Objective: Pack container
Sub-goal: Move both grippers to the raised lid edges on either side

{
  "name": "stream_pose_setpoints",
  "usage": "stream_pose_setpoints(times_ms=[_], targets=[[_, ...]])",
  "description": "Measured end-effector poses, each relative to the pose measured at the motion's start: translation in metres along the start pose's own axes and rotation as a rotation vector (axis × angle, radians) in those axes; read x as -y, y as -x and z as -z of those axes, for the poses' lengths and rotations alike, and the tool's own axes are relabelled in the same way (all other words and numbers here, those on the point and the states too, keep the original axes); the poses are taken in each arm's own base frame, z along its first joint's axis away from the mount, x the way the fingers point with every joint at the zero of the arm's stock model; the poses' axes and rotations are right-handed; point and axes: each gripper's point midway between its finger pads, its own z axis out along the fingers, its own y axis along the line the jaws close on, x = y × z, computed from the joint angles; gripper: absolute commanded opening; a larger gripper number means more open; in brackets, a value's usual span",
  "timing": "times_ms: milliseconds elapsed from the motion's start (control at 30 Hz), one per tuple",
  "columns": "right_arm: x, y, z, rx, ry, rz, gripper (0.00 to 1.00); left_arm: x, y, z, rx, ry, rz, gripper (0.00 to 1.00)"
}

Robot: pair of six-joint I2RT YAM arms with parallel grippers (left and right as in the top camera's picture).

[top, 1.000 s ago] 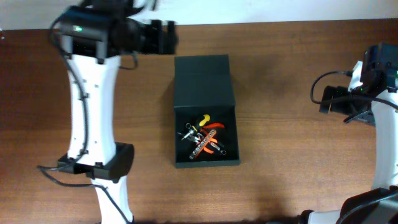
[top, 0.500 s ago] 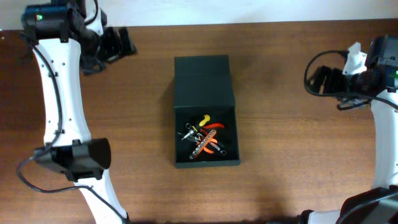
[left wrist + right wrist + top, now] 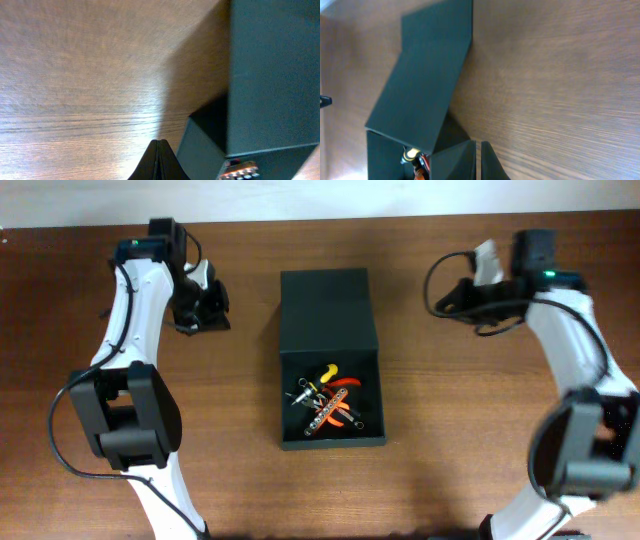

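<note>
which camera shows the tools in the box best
The overhead view: it looks straight down into the open container, showing the whole pile of tools. The left wrist view catches only a sliver at its bottom edge; the right wrist view shows a yellow and red glimpse beneath the flap lid.

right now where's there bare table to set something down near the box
Widest bare table lies on both sides of the container, below the grippers in the overhead view. Tighter strips sit between the lid flap and the left gripper, and between it and the right gripper. Inside, the tools crowd the container's floor.
</note>
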Motion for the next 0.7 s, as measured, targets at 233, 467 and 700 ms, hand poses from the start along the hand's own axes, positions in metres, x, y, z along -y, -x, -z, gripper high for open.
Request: stream_pose_setpoints(times_ms=[233,467,700], targets=[[0.010,-0.023,-0.068,-0.128,0.032,-0.042,0.04,-0.010,-0.012,-0.018,-0.048,0.013,0.017,0.02],[0.004,-0.026,-0.082,-0.138,0.043,-0.029,0.04,0.002,0.013,-0.018,0.052,-0.031,-0.065,0.02],[0.002,-0.022,-0.083,-0.123,0.050,-0.024,0.04,0.022,0.024,-0.020,0.107,-0.073,-0.154,0.02]])
